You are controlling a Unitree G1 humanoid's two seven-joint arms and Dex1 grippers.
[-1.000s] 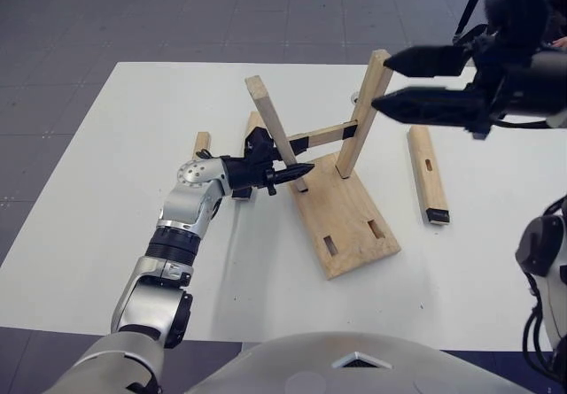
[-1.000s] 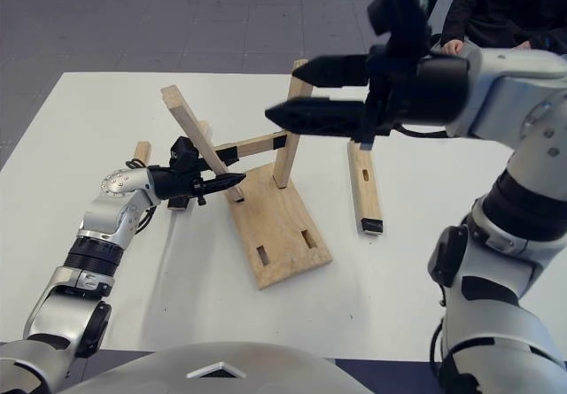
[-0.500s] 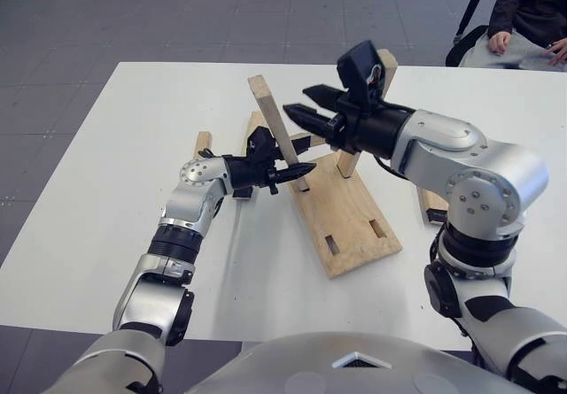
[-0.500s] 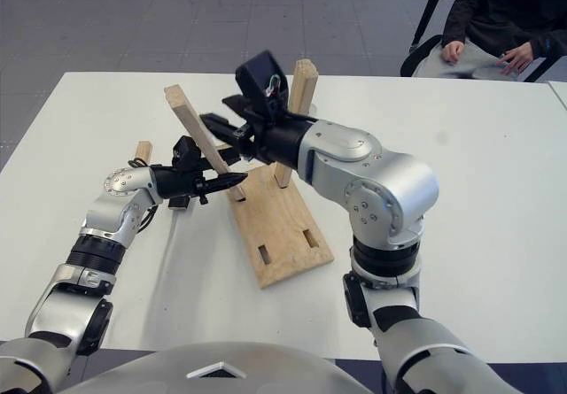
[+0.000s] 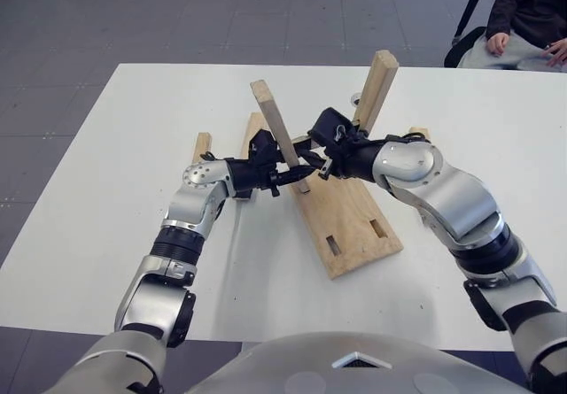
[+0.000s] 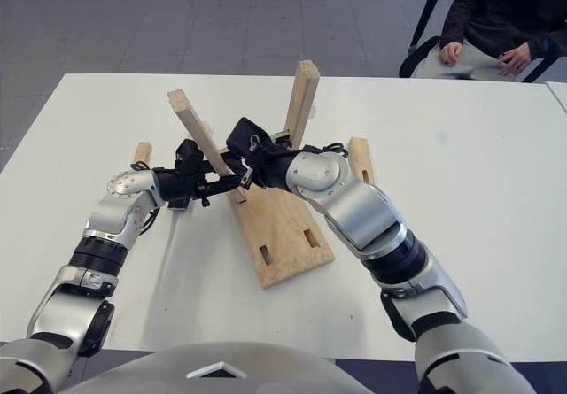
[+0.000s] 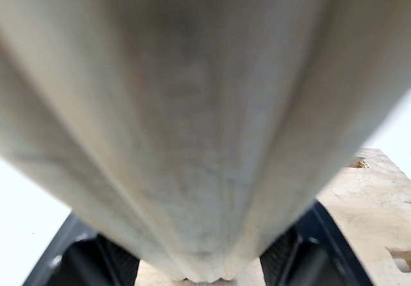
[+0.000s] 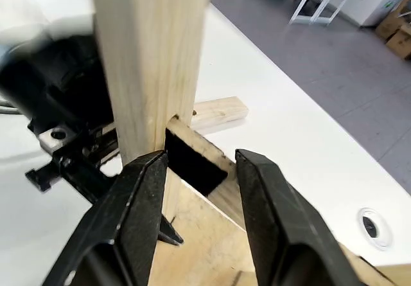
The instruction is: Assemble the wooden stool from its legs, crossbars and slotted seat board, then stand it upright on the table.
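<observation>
Seat board (image 5: 354, 226) lies flat on the surface (image 5: 133, 146). The left gripper (image 5: 292, 173) is clamped low on the leaning leg (image 5: 273, 119) (probably to steady it), and the right gripper (image 8: 200, 160), fingers apart, straddles the crossbar (image 8: 218, 193) where it enters that leg.

head stereo pair: high vantage, facing forward and down over white table (image 5: 80, 199), mid-range; two eyes share nearly whole tabletop. left wrist view: extreme close-up against tilted leg (image 7: 192, 106). right wrist view: close, sighting past own fingers (image 8: 131, 228) at same leg, crossbar (image 8: 199, 170).
</observation>
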